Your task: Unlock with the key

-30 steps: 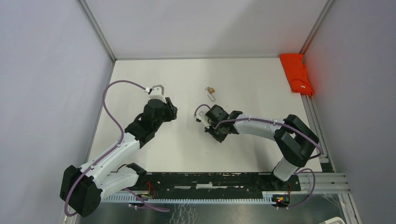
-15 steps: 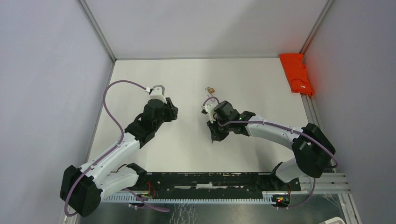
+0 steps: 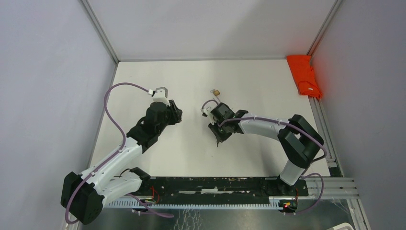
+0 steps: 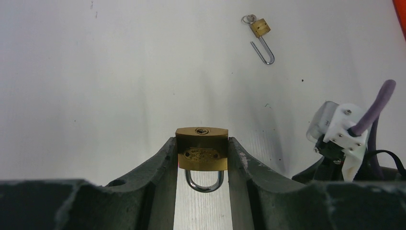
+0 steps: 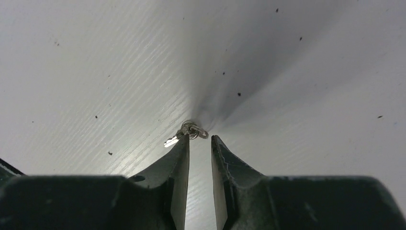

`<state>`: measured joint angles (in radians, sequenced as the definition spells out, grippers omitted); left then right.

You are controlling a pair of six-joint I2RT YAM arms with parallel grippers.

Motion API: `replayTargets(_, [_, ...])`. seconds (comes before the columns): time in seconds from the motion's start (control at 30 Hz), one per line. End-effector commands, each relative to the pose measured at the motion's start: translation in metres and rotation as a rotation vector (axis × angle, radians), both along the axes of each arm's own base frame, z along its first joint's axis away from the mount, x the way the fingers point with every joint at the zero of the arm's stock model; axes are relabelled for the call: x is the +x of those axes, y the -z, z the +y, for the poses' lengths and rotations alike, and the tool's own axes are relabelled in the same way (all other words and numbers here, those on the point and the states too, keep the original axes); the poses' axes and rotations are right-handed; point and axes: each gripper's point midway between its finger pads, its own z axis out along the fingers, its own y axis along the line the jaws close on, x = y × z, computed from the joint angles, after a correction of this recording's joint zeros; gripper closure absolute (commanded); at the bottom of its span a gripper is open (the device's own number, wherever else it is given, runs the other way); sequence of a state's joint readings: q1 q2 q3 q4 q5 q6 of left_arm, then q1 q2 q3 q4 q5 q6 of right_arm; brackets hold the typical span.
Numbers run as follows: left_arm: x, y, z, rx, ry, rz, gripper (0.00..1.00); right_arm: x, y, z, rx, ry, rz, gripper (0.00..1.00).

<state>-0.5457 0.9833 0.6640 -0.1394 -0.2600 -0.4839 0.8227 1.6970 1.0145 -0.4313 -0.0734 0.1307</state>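
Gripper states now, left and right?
Left gripper: shut on padlock.
Right gripper: jaws almost shut, key at the tips; whether it is gripped cannot be told.

Brass padlock (image 4: 201, 149) — glossy, matt white table (image 4: 95, 72), red cloth (image 3: 304, 75)

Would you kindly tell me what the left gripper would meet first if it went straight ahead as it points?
Probably the bare white table: nothing lies directly ahead of the left gripper or the brass padlock it grips. The small open padlock lies off to the right.
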Motion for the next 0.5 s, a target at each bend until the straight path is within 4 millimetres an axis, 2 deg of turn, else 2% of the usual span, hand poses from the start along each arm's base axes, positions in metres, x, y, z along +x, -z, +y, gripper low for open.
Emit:
replayTargets(0.0, [0.004, -0.018, -0.001, -0.013, 0.009, -0.076, 0.98, 0.025, -0.011, 0.006, -0.028, -0.009, -0.084, 0.71])
replayTargets(0.07, [0.004, -0.018, -0.001, -0.014, 0.010, -0.077, 0.98, 0.030, -0.012, 0.003, -0.062, -0.024, -0.105, 0.68])
replayTargets(0.2, [0.005, -0.018, -0.001, -0.015, 0.009, -0.078, 0.98, 0.027, -0.007, 0.000, -0.099, -0.058, -0.078, 0.67])
replayTargets(0.33, [0.005, -0.018, -0.001, -0.012, 0.009, -0.078, 0.98, 0.022, -0.001, -0.003, -0.105, -0.067, -0.059, 0.68])
replayTargets(0.47, [0.005, -0.018, -0.001, -0.011, 0.009, -0.079, 0.98, 0.009, 0.005, -0.001, -0.067, -0.092, -0.017, 0.69])
